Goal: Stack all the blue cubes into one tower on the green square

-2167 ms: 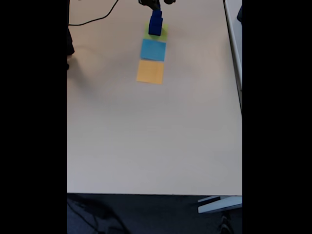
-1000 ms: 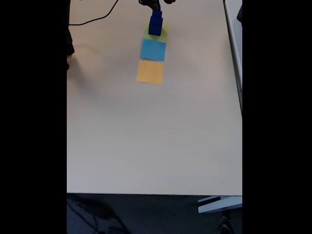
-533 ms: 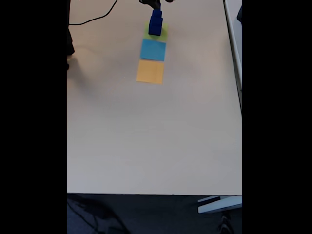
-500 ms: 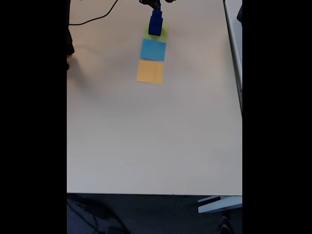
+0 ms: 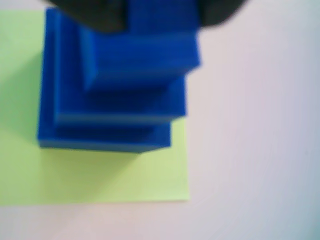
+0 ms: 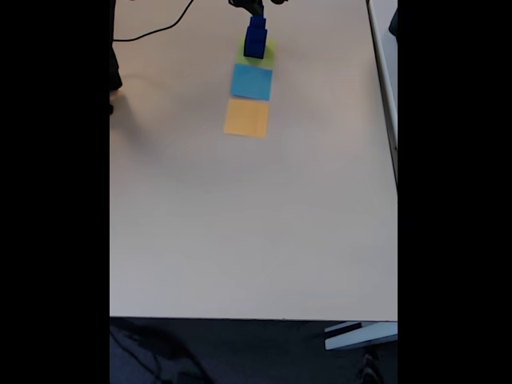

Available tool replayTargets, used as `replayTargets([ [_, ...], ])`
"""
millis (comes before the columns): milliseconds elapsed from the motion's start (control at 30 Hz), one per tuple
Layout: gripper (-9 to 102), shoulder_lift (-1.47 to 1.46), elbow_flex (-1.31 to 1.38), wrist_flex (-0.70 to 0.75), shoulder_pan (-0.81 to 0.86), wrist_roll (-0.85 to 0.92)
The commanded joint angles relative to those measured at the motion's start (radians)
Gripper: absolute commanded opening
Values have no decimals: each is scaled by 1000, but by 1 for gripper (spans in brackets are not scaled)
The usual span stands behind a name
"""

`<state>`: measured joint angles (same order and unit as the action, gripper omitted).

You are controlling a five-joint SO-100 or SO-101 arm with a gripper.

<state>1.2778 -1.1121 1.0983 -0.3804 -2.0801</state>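
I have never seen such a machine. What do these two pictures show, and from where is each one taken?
A small robot arm works on a pale table. The fixed view looks down on the whole table from afar. The wrist view comes from a camera riding on the arm, very close, so it is blurred. Three flat squares lie in a row: green square, light-blue square, orange square. The blue cubes stand stacked as a tower on the green square, larger ones below. The dark gripper is at the tower's top; whether it holds the top cube I cannot tell.
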Motion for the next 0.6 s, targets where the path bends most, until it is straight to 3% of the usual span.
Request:
replayTargets([
  [0,4,17,63,-18,2,12],
  [567,4,15,46,-18,5,15],
])
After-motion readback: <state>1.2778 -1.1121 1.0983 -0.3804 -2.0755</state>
